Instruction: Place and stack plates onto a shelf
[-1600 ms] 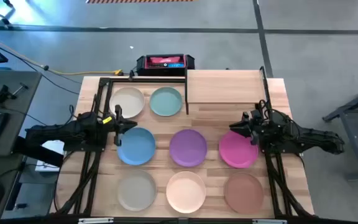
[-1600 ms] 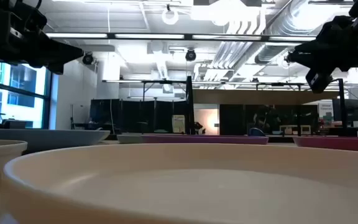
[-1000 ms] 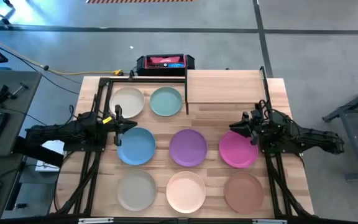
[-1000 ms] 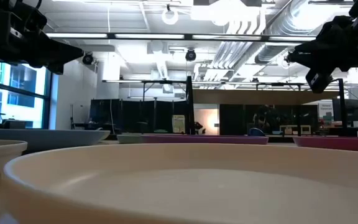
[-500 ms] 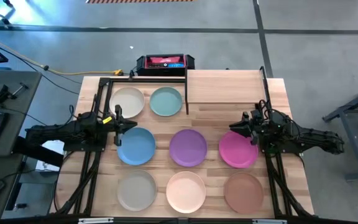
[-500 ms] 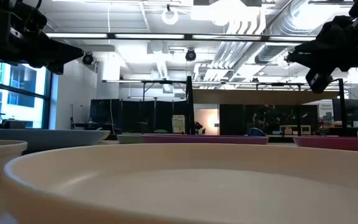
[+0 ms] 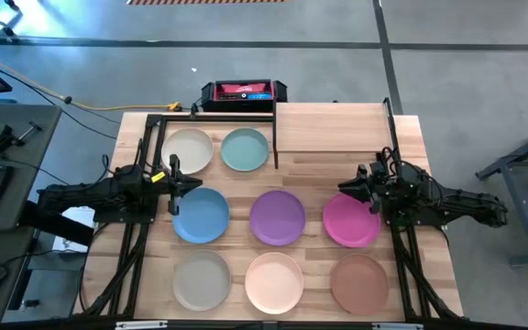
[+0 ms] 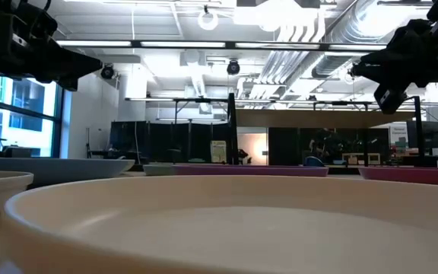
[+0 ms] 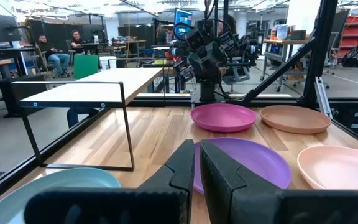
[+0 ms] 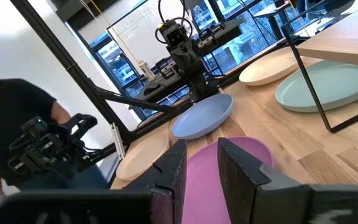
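Note:
Eight plates lie flat on the wooden table: cream (image 7: 187, 150) and pale teal (image 7: 246, 149) at the far left, blue (image 7: 200, 214), purple (image 7: 277, 217) and magenta (image 7: 349, 220) in the middle row, grey-beige (image 7: 200, 280), peach (image 7: 274, 281) and terracotta (image 7: 359, 282) in the near row. The shelf (image 7: 333, 128) stands at the far right with nothing on it. My left gripper (image 9: 197, 146) hangs level above the table's left side, just left of the blue plate, fingers almost together. My right gripper (image 10: 202, 146) hangs level over the magenta plate's right edge, a small gap between its fingers.
A red and black box (image 7: 243, 92) sits beyond the table's far edge. Black frame rails (image 7: 145, 147) run along the left and right sides. A person (image 10: 17, 124) stands beyond the table's near side, and more people sit in the room behind.

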